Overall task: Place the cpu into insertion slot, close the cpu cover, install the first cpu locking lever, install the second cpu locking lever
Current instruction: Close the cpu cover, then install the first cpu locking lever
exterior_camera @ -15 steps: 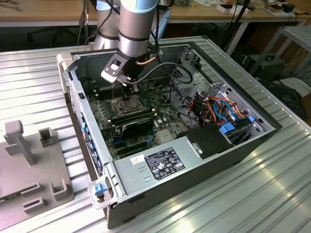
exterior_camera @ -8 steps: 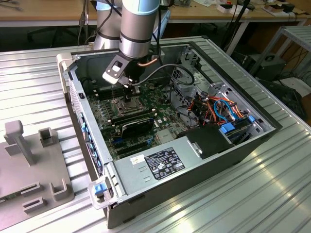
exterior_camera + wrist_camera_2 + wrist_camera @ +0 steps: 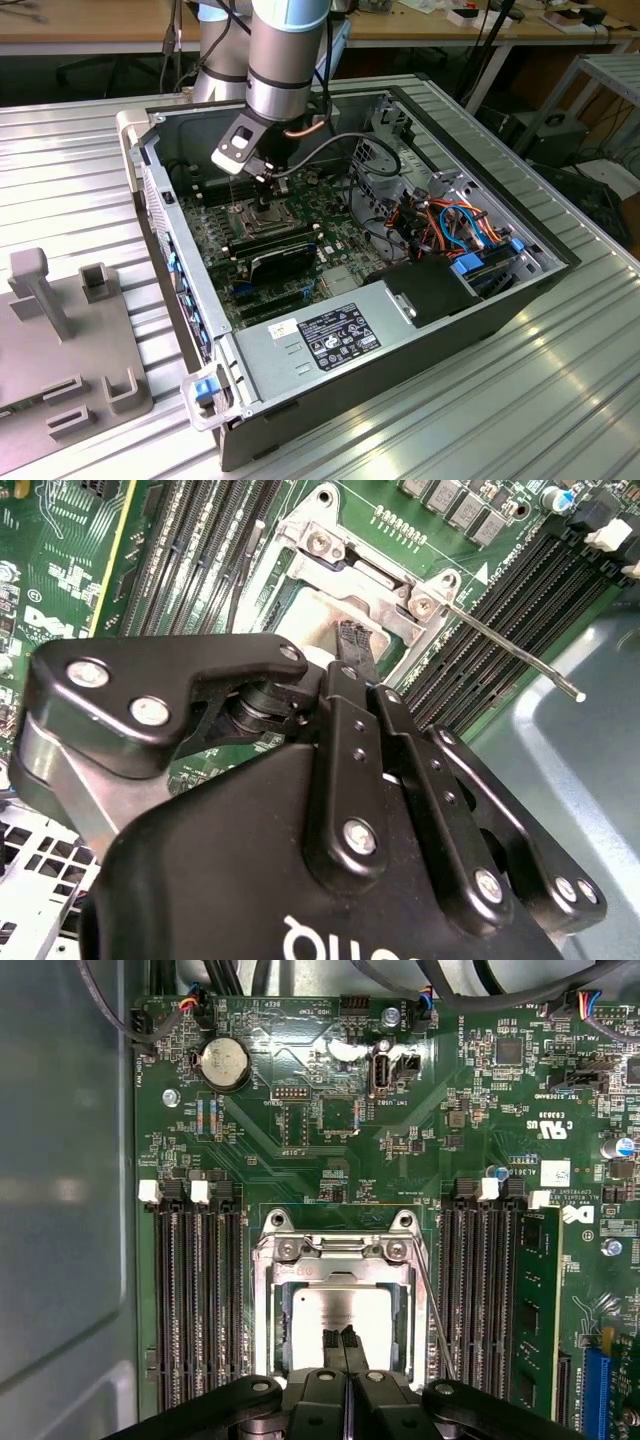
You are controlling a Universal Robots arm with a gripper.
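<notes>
The cpu (image 3: 322,1312) sits in insertion slot (image 3: 283,1332), silver top visible through window of cpu cover (image 3: 340,1272) lying flat over it; jaws closed tip to tip over that top; one locking lever (image 3: 505,648) slants free across memory slots (image 3: 520,585) of green motherboard (image 3: 300,1150).

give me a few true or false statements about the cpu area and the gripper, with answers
1. The cpu lies in the insertion slot. True.
2. A round coin cell sits on the motherboard. True.
3. The gripper is right above the coin cell. False: it is right above the cpu.
4. Memory slots stand on one side of the insertion slot alone. False: black memory slots flank it on both sides.
</notes>
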